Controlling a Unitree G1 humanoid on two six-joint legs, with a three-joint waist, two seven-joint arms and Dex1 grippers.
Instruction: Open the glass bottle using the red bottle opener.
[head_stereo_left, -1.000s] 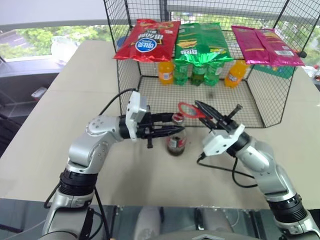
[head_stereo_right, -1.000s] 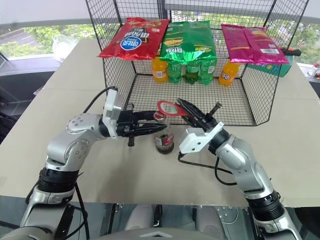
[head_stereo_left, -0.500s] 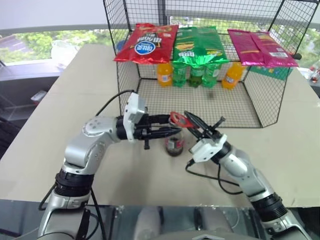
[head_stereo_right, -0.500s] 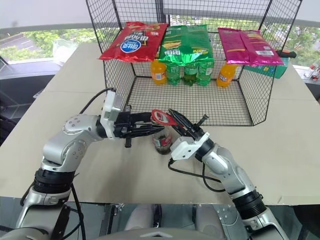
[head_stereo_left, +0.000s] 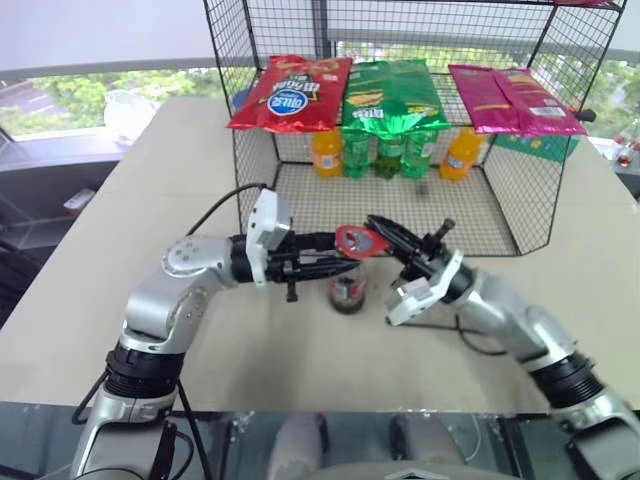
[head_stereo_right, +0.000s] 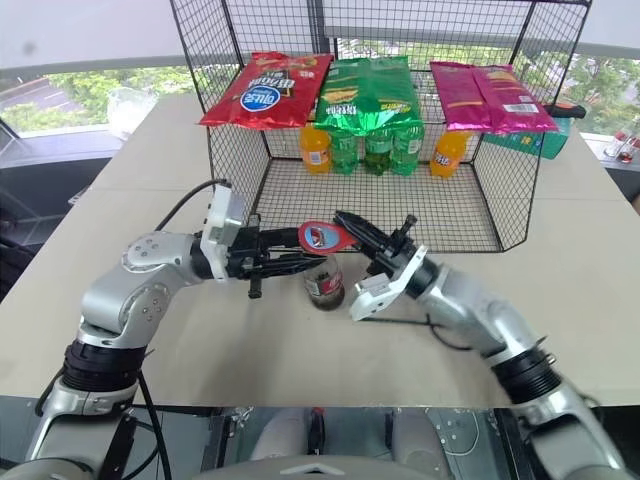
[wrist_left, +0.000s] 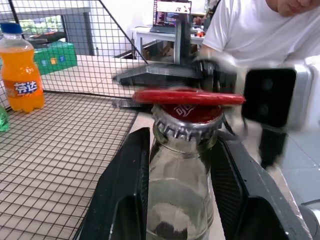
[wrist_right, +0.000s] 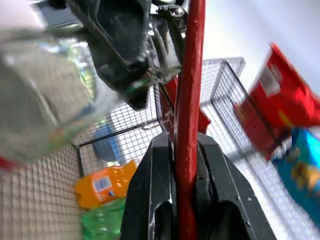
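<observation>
**Opener ring over the bottle cap**

The right claw (head_stereo_left: 385, 233) is clenched on the red bottle opener (head_stereo_left: 355, 241), whose ring lies flat on the cap of the glass bottle (head_stereo_left: 347, 290). The left claw (head_stereo_left: 345, 255) grasps the bottle's neck. The bottle stands on the surface (head_stereo_left: 150, 300), before the wire cage (head_stereo_left: 520, 190), toward its near edge.

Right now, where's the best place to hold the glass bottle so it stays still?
Probably the narrow neck, just under the crimped cap, coming in level from the robot's left side. The glass bottle stands upright, and the left gripper clamps it there, leaving the top free for the red bottle opener lying over the cap.
</observation>
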